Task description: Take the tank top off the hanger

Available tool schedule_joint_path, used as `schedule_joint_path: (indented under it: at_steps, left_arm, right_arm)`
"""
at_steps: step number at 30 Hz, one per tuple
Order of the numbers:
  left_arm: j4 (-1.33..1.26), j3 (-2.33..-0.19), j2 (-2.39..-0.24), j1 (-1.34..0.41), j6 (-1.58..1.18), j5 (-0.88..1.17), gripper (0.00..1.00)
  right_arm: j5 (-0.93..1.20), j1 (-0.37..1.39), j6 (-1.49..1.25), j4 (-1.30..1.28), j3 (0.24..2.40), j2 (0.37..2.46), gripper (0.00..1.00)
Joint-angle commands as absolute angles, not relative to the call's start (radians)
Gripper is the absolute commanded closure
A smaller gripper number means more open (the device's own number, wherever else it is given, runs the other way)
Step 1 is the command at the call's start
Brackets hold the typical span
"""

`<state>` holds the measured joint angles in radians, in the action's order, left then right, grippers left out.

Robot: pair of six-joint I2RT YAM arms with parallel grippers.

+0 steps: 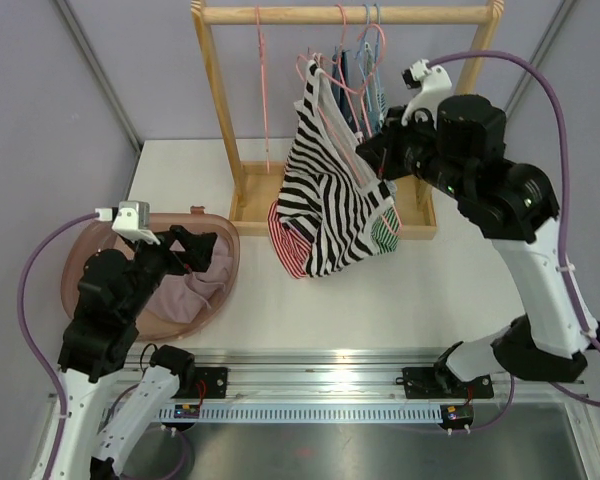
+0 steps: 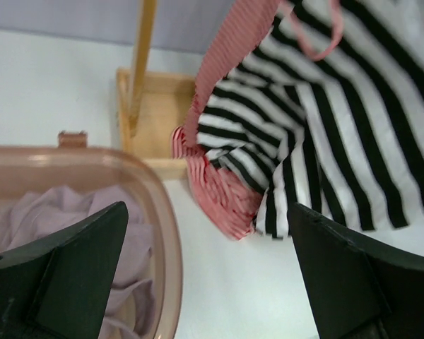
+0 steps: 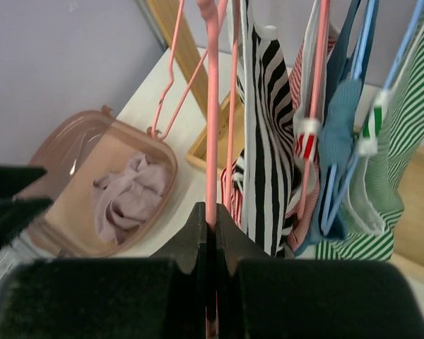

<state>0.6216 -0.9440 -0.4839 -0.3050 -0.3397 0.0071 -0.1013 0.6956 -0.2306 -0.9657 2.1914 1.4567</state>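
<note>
**Striped tank top (image 1: 330,195) on its pink hanger (image 3: 212,127), right claw clamped on the hanger.**

The black-and-white top hangs at the front of the wooden rack (image 1: 220,110). It is slung out at a slant toward the near left, and its hem hangs in the air above the rack's base and the white table (image 1: 400,290). A red-striped garment (image 2: 222,191) hangs behind the top. Blue (image 3: 339,127) and green-striped (image 3: 396,155) tops hang just beside it on the right. The right gripper (image 1: 373,150) has its fingers pressed together on the pink hanger's bar, at the top's right edge. An empty pink hanger (image 1: 263,80) hangs from the rail to the left. The left gripper (image 1: 195,248) hovers over the pink plastic tub (image 1: 230,255), which holds lilac cloth (image 2: 56,212); its fingers are spread wide and grip nothing.
</note>
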Motion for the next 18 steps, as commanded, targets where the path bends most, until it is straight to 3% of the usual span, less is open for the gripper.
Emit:
schedule_joint_path:
  at_steps: [1, 8, 14, 18]
  left_arm:
    - [0.482, -1.089, -0.560, -0.301, -0.322, 0.149, 0.01]
    - [0.402, -1.336, -0.733, -0.343, -0.321, 0.250, 0.01]
    - [0.475, -1.656, -0.943, -0.587, -0.160, 0.050, 0.01]
    - [0.470, -1.726, -1.051, -0.756, -0.069, -0.077, 0.01]
  right_arm:
    - [-0.017, 0.707, -0.259, -0.997, 2.123, 1.303, 1.00]
    - [0.066, 0.707, -0.282, -1.106, 2.071, 1.126, 1.00]
    - [0.115, 0.707, -0.273, -1.268, 2.220, 1.101, 1.00]
    - [0.188, 0.706, -0.279, -1.307, 2.185, 1.089, 1.00]
